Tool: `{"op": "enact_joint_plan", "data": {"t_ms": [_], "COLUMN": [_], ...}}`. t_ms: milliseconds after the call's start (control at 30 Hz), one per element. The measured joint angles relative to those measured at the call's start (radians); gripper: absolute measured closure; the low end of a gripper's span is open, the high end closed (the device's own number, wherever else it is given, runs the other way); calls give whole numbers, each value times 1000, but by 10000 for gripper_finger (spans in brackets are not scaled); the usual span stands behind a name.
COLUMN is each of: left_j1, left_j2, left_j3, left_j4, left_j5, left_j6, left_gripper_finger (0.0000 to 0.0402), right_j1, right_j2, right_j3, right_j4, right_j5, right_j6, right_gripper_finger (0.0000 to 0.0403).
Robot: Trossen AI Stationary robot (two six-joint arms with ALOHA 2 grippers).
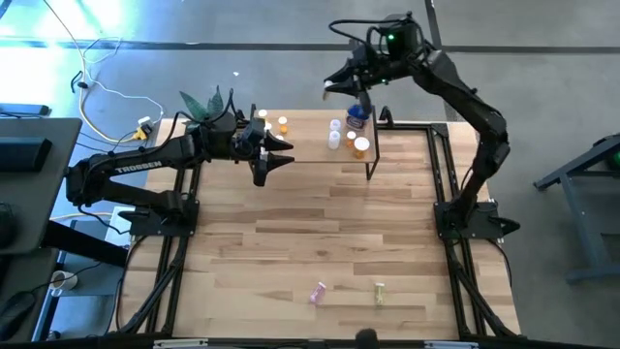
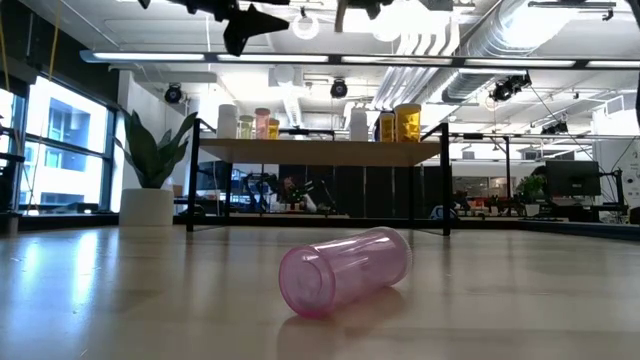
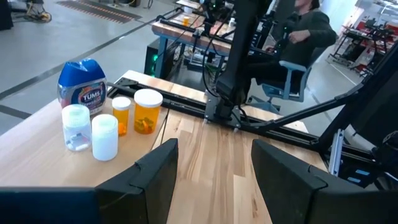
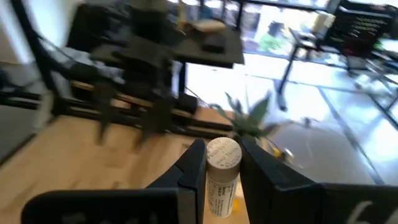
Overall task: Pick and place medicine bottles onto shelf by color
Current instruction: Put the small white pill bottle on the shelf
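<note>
Right gripper (image 4: 216, 171) is clamped on a white-capped bottle (image 4: 222, 167), upright, above the shelf's (image 1: 312, 143) right end, farther back than the open left gripper (image 1: 276, 160).

A pale planked wooden tabletop (image 1: 320, 242) stands on a grey concrete floor (image 1: 542, 58). Behind its far edge a green leafy plant (image 2: 155, 150) rises from a white pot (image 2: 146, 207), with tall daylight windows (image 2: 60, 150) beside it. Above the tabletop, white ceiling ducts (image 2: 480, 30) and long strip lights (image 2: 330, 60) run across an open workshop. Beyond it, a seated person in a dark top (image 3: 305, 31) occupies a blue office chair (image 3: 286, 81) near cluttered workbenches (image 3: 186, 25)
</note>
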Motion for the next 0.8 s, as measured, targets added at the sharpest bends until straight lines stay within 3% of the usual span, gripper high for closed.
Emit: {"op": "enact_joint_plan", "data": {"t_ms": [400, 800], "left_j1": [0, 0], "left_j2": [0, 0], "left_j3": [0, 0], "left_j4": [4, 2], "left_j5": [0, 0], "left_j6": [-16, 17], "left_gripper_finger": [209, 209], "right_j1": [30, 58], "right_j2": [-6, 0], "right_j3": [-12, -385], "right_j4": [-150, 335], "right_j5": [-86, -117], "right_j6": [-83, 90], "right_gripper_finger": [348, 348]}}
